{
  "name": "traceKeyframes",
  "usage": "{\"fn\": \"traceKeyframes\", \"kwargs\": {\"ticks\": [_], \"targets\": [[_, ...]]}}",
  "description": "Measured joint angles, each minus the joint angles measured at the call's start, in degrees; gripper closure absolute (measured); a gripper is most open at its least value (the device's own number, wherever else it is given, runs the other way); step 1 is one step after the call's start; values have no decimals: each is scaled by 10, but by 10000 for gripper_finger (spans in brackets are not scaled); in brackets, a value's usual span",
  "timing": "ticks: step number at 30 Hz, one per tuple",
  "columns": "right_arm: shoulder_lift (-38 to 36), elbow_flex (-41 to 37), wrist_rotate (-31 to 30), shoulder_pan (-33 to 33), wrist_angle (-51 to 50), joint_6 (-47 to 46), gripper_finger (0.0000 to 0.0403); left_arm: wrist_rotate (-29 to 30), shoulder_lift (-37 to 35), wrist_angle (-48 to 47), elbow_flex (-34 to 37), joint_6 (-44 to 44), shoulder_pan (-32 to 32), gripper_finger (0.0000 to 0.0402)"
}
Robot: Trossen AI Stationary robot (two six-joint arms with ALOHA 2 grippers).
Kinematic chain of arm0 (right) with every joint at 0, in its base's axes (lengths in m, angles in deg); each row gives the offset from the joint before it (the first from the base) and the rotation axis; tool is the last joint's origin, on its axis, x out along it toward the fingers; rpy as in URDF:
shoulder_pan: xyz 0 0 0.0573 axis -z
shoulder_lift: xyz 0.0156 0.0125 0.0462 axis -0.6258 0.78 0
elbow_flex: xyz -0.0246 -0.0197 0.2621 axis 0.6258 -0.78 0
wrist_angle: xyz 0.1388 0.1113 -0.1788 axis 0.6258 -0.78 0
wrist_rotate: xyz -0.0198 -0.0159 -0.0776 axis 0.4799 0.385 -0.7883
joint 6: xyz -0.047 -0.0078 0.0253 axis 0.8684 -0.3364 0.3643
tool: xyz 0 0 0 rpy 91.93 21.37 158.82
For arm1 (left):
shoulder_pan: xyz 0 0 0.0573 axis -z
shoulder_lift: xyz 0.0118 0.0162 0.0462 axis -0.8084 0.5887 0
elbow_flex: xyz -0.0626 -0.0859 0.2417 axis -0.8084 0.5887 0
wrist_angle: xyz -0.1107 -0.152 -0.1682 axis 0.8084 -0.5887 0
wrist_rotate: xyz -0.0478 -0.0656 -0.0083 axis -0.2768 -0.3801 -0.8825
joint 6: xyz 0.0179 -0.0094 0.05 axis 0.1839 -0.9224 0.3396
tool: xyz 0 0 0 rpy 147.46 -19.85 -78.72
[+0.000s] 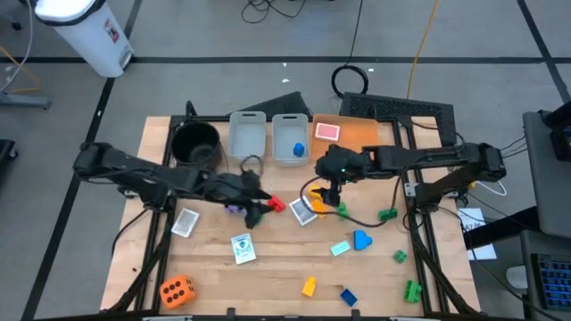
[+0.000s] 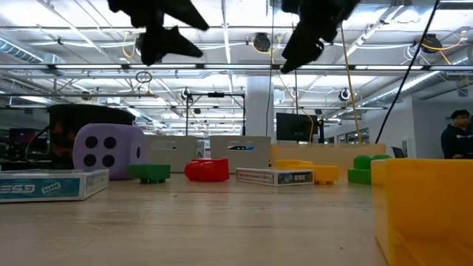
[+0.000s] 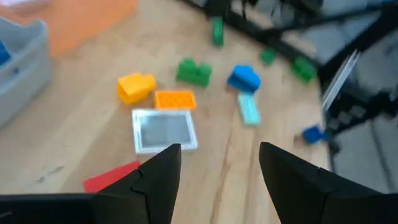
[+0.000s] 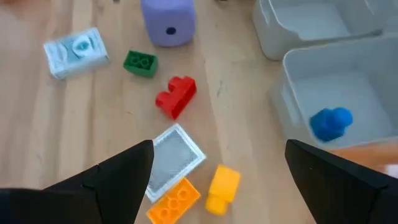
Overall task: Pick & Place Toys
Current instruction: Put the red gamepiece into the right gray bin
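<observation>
My left gripper point(image 1: 257, 203) hangs open above the table's middle, with nothing between its fingers point(image 3: 217, 168). A red brick point(image 3: 112, 177), a picture card point(image 3: 165, 129), an orange brick point(image 3: 175, 99) and a yellow brick point(image 3: 135, 87) lie on the wood ahead of it. My right gripper point(image 1: 332, 192) is open too, above the same cluster point(image 4: 217, 155). Its wrist view shows the purple die point(image 4: 166, 22), a green brick point(image 4: 140, 63) and the red brick point(image 4: 176, 95) lying flat. A blue brick point(image 4: 331, 122) lies in a grey bin point(image 1: 290, 138).
A second grey bin point(image 1: 247, 135), a black pot point(image 1: 195, 143) and an orange tray point(image 1: 357, 134) with a red card point(image 1: 327, 131) line the far edge. Two cards point(image 1: 186, 223) point(image 1: 243, 248), an orange die point(image 1: 177, 291) and several bricks point(image 1: 361, 239) lie nearer.
</observation>
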Motion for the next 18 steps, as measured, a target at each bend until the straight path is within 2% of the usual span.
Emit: {"fn": "traceKeyframes", "kwargs": {"ticks": [4, 8, 11, 14, 18], "targets": [[-58, -90, 15, 9, 47, -76, 46, -32, 54, -64, -54, 79, -14, 176], [-112, -175, 12, 9, 126, -128, 46, -34, 96, -130, -102, 188, -34, 176], [-142, -226, 9, 9, 191, -173, 46, -32, 119, -144, -117, 271, -50, 176], [-158, -260, 1, 11, 245, -212, 46, -39, 134, -148, -119, 346, -63, 176], [-160, -268, -21, 14, 255, -240, 46, -51, 153, -153, -120, 397, -81, 176]]}}
